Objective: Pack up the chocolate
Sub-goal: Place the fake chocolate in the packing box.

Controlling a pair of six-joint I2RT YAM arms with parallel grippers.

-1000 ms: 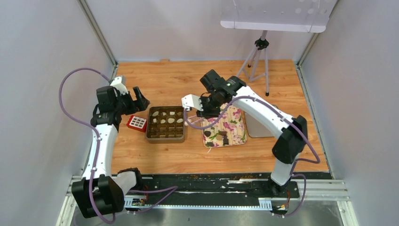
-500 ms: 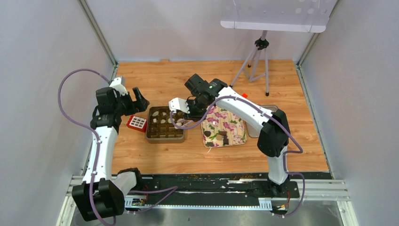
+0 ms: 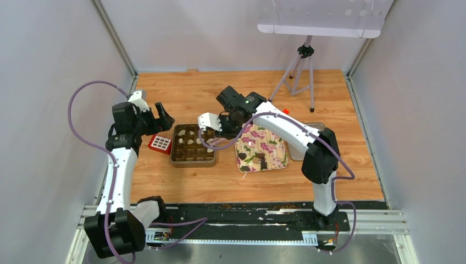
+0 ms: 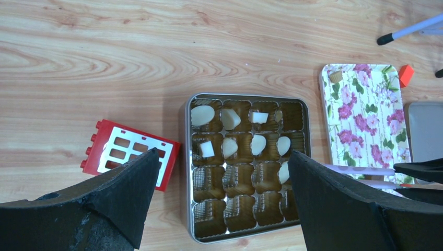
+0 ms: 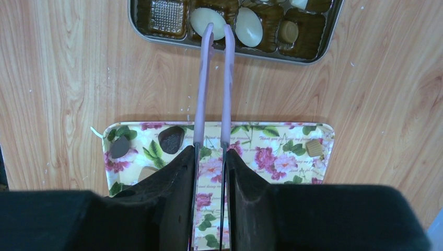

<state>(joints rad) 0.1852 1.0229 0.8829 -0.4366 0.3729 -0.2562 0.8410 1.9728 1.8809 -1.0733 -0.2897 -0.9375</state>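
Right of the tin [image 3: 192,161], dark and tan chocolate [image 5: 171,138] lay on a tray [image 5: 271,151]. Cream chocolate sat in the tin's farther cells. The right gripper [image 5: 210,154] clamped tweezers [image 5: 201,89], their tips slightly apart over the cream pieces. Left of the tin, beyond a red block [image 4: 130,157], the left gripper [image 4: 222,162] hung wide open.

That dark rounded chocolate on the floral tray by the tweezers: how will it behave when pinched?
The dark rounded chocolate looks smooth and domed, so it may slip from the thin pink tweezers. It seems small and light, so a nudge would likely slide it across the floral tray.
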